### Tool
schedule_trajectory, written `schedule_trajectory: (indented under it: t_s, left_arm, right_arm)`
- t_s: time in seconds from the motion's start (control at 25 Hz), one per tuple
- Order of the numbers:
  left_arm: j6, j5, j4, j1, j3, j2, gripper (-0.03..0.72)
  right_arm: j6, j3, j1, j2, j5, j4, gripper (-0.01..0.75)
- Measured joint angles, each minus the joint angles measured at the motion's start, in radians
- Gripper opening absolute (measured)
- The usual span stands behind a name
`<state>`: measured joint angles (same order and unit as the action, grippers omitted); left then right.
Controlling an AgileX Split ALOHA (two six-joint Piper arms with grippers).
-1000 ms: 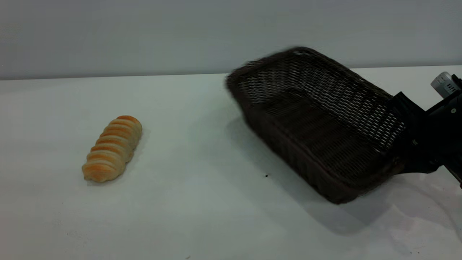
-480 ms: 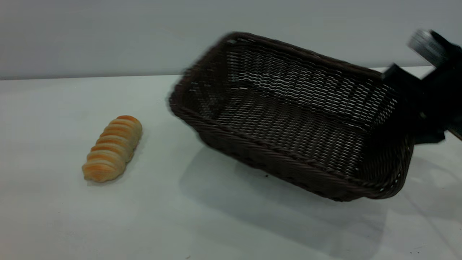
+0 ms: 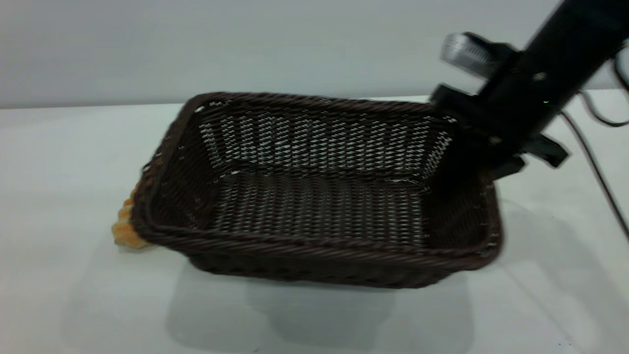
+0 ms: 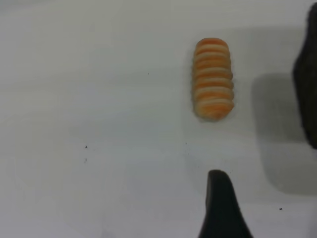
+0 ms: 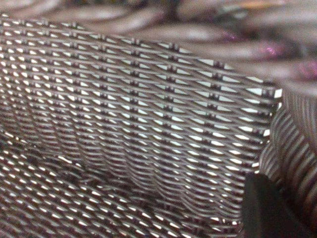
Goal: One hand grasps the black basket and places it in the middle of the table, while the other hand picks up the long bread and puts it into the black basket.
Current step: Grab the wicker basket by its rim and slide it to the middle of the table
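Observation:
The black basket (image 3: 314, 196) hangs level a little above the middle of the table (image 3: 59, 162), with a shadow under it. My right gripper (image 3: 474, 147) is shut on the rim of its right end; the right wrist view is filled by the basket's weave (image 5: 138, 114), with one dark finger (image 5: 267, 208) beside it. The long bread (image 4: 213, 79) lies flat on the table. In the exterior view only its near tip (image 3: 127, 231) shows past the basket's left end. My left gripper (image 4: 250, 210) is open, high above the table, holding nothing.
A dark cable (image 3: 597, 169) trails across the table behind the right arm (image 3: 555, 54). The basket's left end (image 4: 309, 84) shows to one side of the bread with bare table between them. A grey wall rises behind the table.
The right arm has swung the basket left from the table's right side to the middle and levelled it. The basket now covers most of the bread, which has not moved.

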<state>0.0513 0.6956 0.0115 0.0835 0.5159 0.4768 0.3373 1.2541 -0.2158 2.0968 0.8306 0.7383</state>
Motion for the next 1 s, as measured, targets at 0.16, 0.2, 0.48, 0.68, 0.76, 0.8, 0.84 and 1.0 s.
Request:
schedule_trajectory:
  t_s: [0.16,0.2,0.48,0.68,0.76,0.8,0.84,1.0]
  left_arm:
    - [0.000,0.000,0.000,0.000,0.000,0.000,0.495]
    - [0.000,0.000,0.000,0.000,0.000,0.000,0.495]
    - [0.000,0.000,0.000,0.000,0.000,0.000,0.495]
    - [-0.002,0.000,0.000,0.000,0.000,0.000,0.495]
    - [-0.002,0.000,0.000,0.000,0.000,0.000,0.495]
    - [-0.002,0.000,0.000,0.000,0.000,0.000,0.495]
    - [-0.002,0.000,0.000,0.000,0.000,0.000,0.495]
    - [-0.002,0.000,0.000,0.000,0.000,0.000,0.495]
  right_arm:
    - [-0.027,0.075,-0.025,0.075,0.001,0.001,0.098]
    - [-0.030,0.088,-0.026,0.091,0.001,0.001,0.098]
    - [-0.040,0.114,-0.034,0.165,-0.011,0.001,0.098]
    - [-0.021,0.114,-0.034,0.172,-0.023,-0.003,0.110]
    - [-0.014,0.114,-0.034,0.172,-0.023,-0.004,0.133]
    - [-0.014,0.114,-0.034,0.172,-0.023,-0.004,0.150]
    - [-0.013,0.114,-0.034,0.172,-0.023,-0.003,0.176]
    - [-0.009,0.116,-0.034,0.172,-0.021,0.003,0.309]
